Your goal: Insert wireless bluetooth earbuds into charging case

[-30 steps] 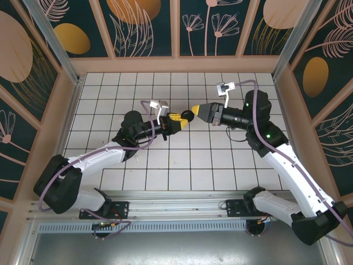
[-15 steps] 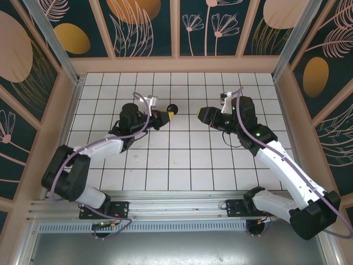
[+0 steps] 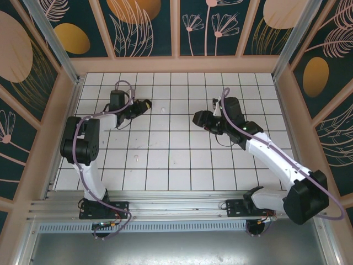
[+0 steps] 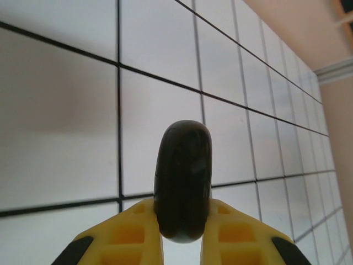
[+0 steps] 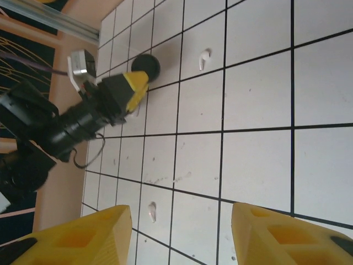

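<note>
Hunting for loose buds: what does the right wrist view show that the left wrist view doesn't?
Right wrist, not left wrist: two small white earbuds lying on the white tiled floor, and the open right claw. Left wrist, not right wrist: a close-up of both yellow fingers pressing the sides of the round black puck. Both: that puck in the left claw, over that floor.

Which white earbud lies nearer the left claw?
The far earbud, just beyond the tip of the left claw; the other earbud lies well away, nearer the front.
</note>
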Available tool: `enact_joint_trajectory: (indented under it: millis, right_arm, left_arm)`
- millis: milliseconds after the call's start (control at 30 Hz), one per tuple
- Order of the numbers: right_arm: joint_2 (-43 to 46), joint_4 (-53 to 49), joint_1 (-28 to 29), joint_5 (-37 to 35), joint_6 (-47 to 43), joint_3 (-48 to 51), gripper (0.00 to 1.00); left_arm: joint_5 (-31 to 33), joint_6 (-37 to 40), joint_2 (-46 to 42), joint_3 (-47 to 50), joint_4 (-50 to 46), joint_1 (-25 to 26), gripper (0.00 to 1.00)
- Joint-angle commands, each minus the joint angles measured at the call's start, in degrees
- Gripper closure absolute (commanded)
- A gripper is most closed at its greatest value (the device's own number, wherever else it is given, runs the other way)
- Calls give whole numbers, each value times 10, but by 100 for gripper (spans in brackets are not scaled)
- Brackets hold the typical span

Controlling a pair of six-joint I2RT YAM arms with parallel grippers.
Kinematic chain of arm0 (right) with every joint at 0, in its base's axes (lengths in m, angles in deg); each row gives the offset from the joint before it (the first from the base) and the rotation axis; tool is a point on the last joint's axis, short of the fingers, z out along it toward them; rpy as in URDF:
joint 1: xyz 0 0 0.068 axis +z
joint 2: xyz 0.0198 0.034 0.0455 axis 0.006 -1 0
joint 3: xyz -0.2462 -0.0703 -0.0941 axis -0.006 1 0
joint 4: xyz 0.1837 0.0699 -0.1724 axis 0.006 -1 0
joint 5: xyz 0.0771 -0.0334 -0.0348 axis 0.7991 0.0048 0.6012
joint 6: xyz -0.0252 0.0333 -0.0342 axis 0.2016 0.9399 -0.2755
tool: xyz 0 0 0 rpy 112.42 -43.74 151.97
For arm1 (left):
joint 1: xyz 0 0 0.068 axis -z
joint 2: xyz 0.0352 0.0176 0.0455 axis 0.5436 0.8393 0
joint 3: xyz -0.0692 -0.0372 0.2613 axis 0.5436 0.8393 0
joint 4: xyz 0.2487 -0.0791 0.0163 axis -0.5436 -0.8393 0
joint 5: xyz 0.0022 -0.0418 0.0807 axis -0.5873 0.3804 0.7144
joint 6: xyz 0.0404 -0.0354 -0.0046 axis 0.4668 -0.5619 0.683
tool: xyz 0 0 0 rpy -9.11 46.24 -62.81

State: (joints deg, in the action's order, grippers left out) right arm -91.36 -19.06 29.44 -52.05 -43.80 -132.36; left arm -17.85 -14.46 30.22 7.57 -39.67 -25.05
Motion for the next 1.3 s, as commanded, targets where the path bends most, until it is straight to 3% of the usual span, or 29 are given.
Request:
enact_joint_trajectory:
  millis: [0,167,400,633,967,1133,1267]
  right_arm:
    - [-27,3,11,-24,4,-4,49]
    - [-58,2,31,-39,1,-8,48]
    - [-83,5,34,-39,-7,-12,48]
    - [-70,8,35,-55,-10,-4,47]
    - [-56,1,34,-62,-15,6,47]
    - [-48,9,36,-61,-12,17,47]
    - [-43,12,36,-58,-10,26,47]
  left_arm:
    - [46,38,33,-53,-89,0,100]
    - [76,74,83,-125,-175,-5,100]
    - [105,98,112,-165,-226,-6,96]
    - [142,115,88,-159,-246,-6,68]
    - [234,167,16,-179,-305,-6,51]
    - [316,199,-8,-178,-332,-9,29]
    - [342,211,-10,-169,-348,-24,20]
